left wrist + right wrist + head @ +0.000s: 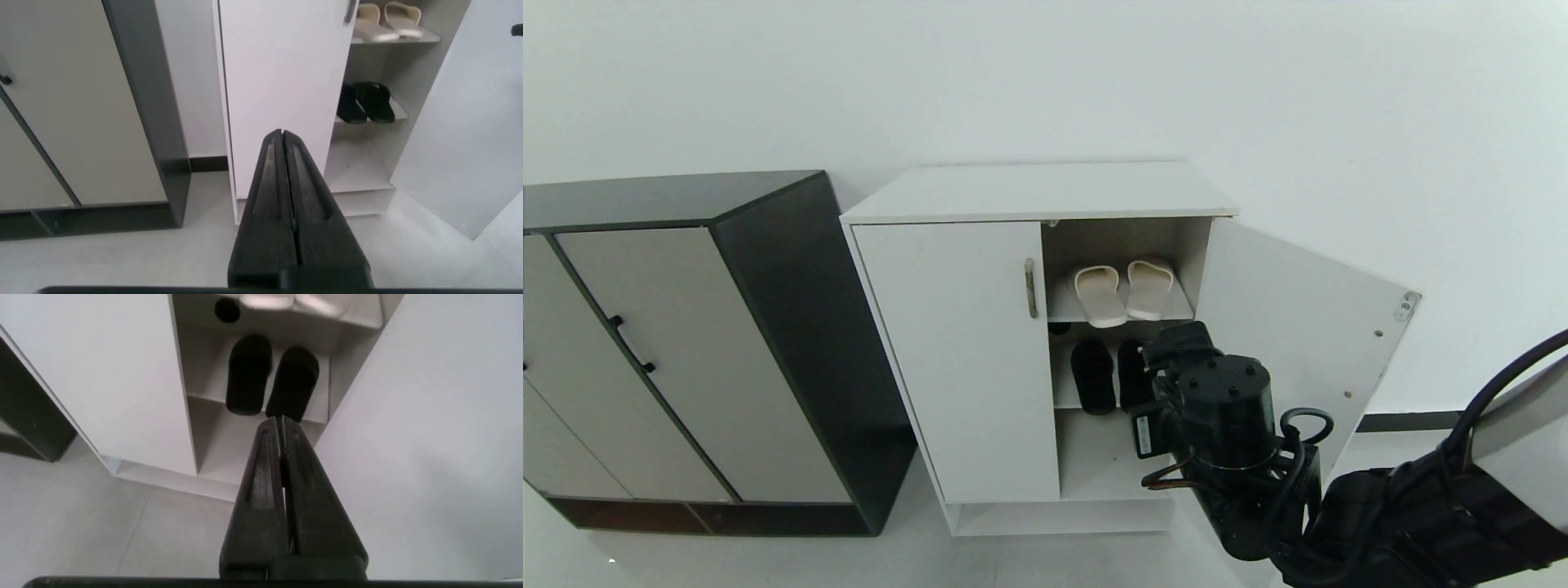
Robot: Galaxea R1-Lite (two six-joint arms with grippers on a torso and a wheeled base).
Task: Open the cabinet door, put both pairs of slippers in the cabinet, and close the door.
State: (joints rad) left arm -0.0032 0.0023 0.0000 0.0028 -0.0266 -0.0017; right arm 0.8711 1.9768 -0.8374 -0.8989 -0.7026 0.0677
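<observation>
White wall (1045, 82) behind, last step ahead

On the top shelf (1058, 310) of the white cabinet (1037, 192) lie cream slippers (1098, 296), with black slippers (1093, 376) one shelf down. The right gripper (282, 429), pinched closed on nothing, is just before the black pair. The open door (1290, 327) stands tall at its 3 o'clock, so the right arm is nearer. The left gripper (282, 139) is closed and empty too

In the middle of the head view stands a cabinet (1037, 192), its left door (956, 359) shut and its right door (1290, 327) swung out to the right. One pair of slippers (1098, 294) lies on the top shelf (1176, 314), and the other pair (1093, 376) on the shelf directly below. The right hand (283, 423) sits just before that lower pair. A second cabinet (686, 351) stands at frame left.
</observation>
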